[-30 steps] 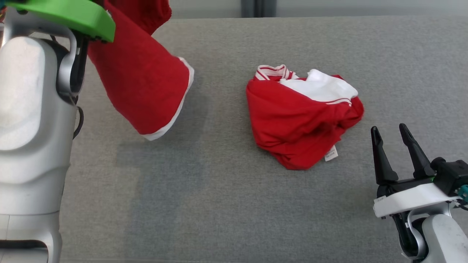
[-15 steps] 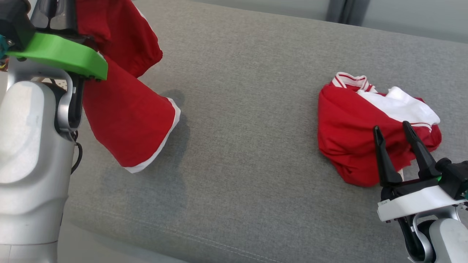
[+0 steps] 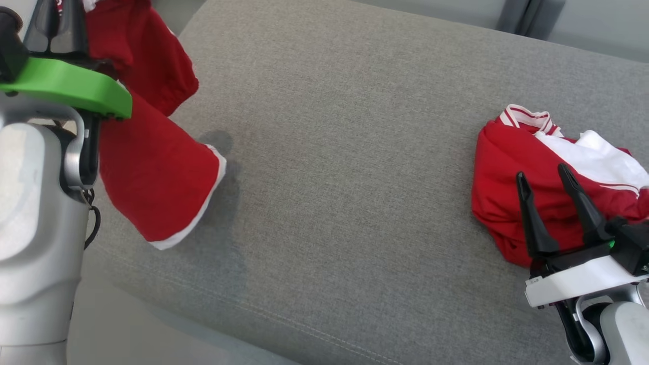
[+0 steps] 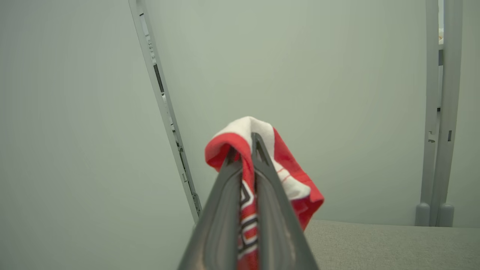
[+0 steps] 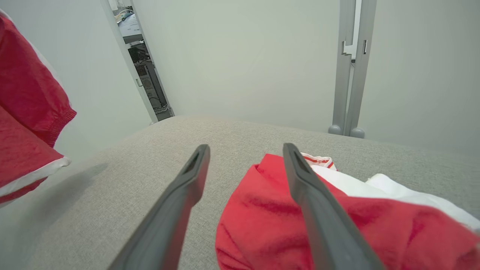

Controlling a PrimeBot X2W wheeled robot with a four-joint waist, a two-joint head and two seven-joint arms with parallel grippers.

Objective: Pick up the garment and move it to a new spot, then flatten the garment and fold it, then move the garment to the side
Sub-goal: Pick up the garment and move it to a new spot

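A red garment with white trim (image 3: 152, 192) hangs off the surface at the left, and my left gripper (image 4: 243, 146) is shut on its top edge. In the head view the left gripper (image 3: 58, 20) is raised at the upper left, above its green wrist plate. The garment's lower hem dangles just over the grey padded surface (image 3: 345, 152). A second red-and-white garment (image 3: 507, 177) lies crumpled at the right. My right gripper (image 3: 541, 175) stands open at that pile's near edge, nothing between its fingers. In the right wrist view the right gripper (image 5: 245, 148) has one finger over the pile (image 5: 270, 210).
The grey surface's front-left edge (image 3: 167, 309) runs diagonally, with pale floor beyond it. Pale wall panels and a grey post (image 5: 350, 75) stand behind the surface. A wide bare stretch lies between the two garments.
The head camera has swung, so the crumpled pile now sits at the right edge behind my right fingers. The left gripper still holds the hanging garment aloft.
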